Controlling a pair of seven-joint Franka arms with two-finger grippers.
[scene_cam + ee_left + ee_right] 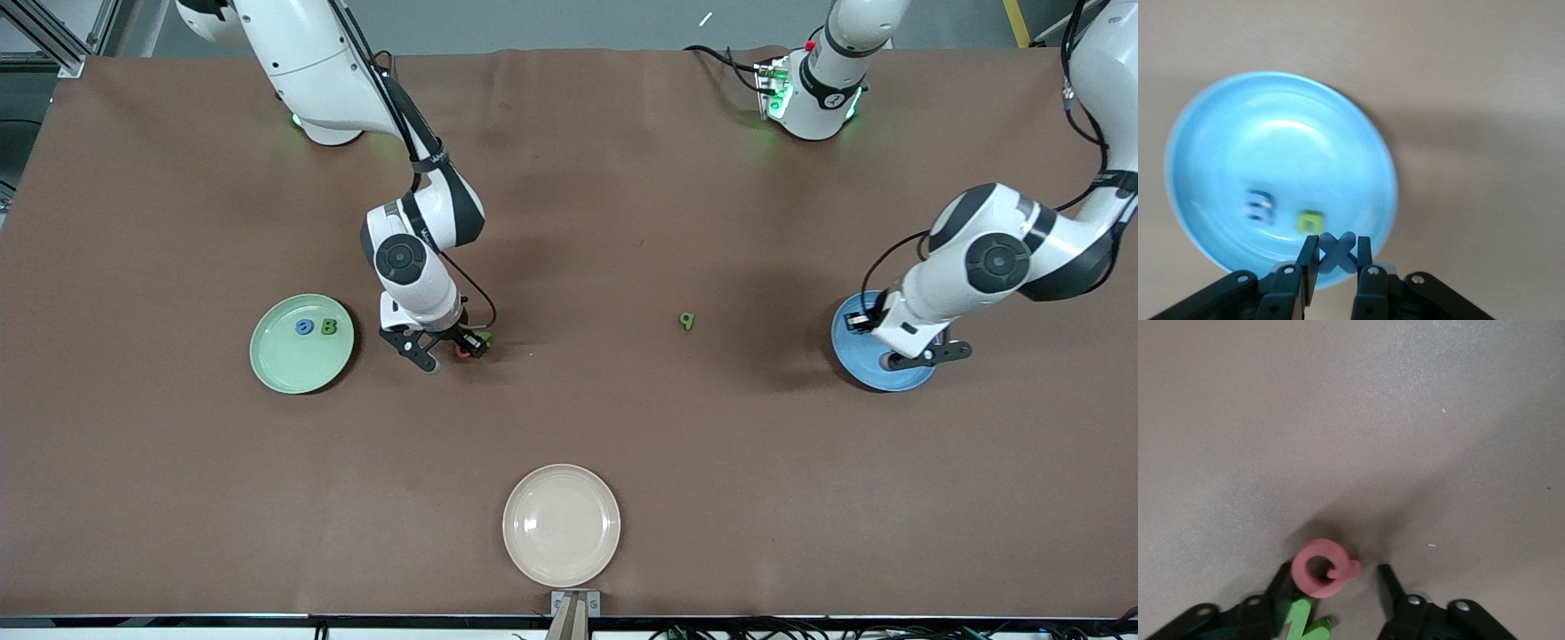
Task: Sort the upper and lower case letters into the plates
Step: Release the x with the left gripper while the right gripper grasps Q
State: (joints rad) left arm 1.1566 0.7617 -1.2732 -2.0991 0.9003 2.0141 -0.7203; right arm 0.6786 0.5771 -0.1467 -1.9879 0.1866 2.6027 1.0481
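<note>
Two letters, a blue one (305,328) and a green B (329,327), lie in the pale green plate (271,360) beside the right gripper (453,354), which is down at the table; a green letter (686,320) lies alone between the two grippers. The left gripper (916,358) hangs over the blue plate (853,360).

Left wrist view: it is clenched on a blue x (1337,253), above the plate's rim, with two letters (1259,205) (1309,221) inside just ahead. Releasing nearer the plate's middle seems safer.

Right wrist view: the right gripper's half-parted jaws straddle a red letter (1321,568), one finger (1286,583) touching it, the other apart; a green letter (1301,621) lies beside that finger. Closing only on the red one looks wise.
</note>
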